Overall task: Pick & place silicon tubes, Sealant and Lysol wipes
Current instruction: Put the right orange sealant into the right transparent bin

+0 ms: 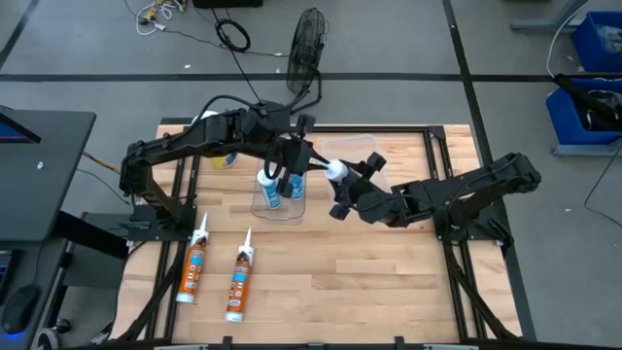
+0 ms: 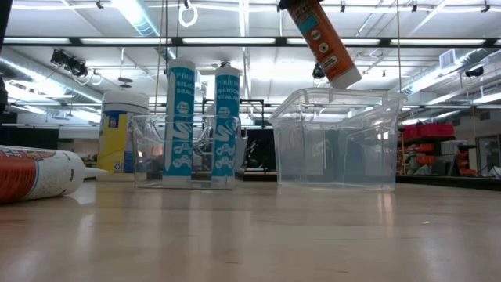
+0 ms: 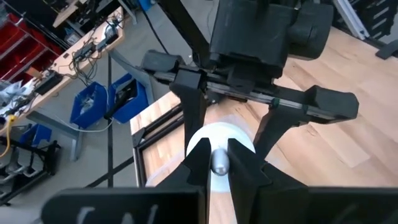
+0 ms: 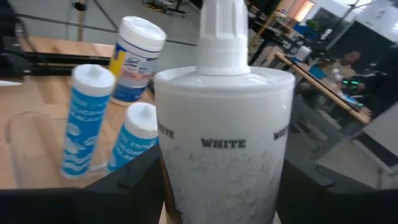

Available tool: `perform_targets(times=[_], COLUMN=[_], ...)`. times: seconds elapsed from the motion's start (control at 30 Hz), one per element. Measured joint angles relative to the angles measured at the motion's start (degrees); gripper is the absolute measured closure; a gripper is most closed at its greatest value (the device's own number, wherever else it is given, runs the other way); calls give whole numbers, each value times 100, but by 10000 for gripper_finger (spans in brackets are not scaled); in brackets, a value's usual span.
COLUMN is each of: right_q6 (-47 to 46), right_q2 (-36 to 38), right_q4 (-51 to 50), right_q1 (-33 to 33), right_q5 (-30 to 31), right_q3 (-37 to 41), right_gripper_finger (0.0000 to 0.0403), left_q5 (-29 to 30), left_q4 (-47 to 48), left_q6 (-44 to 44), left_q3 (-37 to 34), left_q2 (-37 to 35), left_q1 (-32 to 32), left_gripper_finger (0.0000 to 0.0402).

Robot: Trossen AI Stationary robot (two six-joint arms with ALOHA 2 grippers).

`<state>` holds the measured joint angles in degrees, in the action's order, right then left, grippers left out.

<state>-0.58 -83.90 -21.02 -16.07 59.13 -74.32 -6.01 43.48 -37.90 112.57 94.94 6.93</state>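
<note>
A sealant tube [image 1: 335, 171] hangs above the bench [image 1: 321, 282] centre in a handover: the left gripper [image 3: 214, 163] jaws are clenched on its nozzle while the right gripper [image 1: 342, 194] jaws bracket its body, seemingly letting go. The wipes canister [image 2: 121, 131] waits at ten o'clock.

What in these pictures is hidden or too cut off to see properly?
- Lysol wipes: in the high view, mostly covered by the left arm.
- Held sealant tube: in the low view, its upper end is cut off by the top edge.
- Its label: in the right wrist view, too close; only "WHITE" reads.
- Lying tube: in the low view, cut off by the left edge.
</note>
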Motion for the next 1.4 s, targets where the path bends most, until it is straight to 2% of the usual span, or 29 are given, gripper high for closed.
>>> perform_targets(times=[0.3, 0.7, 1.07, 1.4], right_q6=[52, -1238, -2125, -3066], right_q2=[67, 76, 332, 734], right_q4=[-113, -1656, -2487, -3002], right_q1=[21, -62, -880, -1471], right_q5=[793, 732, 737, 749], right_q3=[-7, -13, -11, -9], right_gripper_finger=[141, 138, 138, 137], left_q5=[-12, -248, -412, -737], left_q4=[-130, -444, -427, -459], left_q6=[-36, -52, 18, 766], left_q3=[0, 1, 2, 10], left_q2=[0, 97, 204, 440], left_q1=[271, 607, 903, 1185], left_gripper_finger=[370, 371, 372, 372])
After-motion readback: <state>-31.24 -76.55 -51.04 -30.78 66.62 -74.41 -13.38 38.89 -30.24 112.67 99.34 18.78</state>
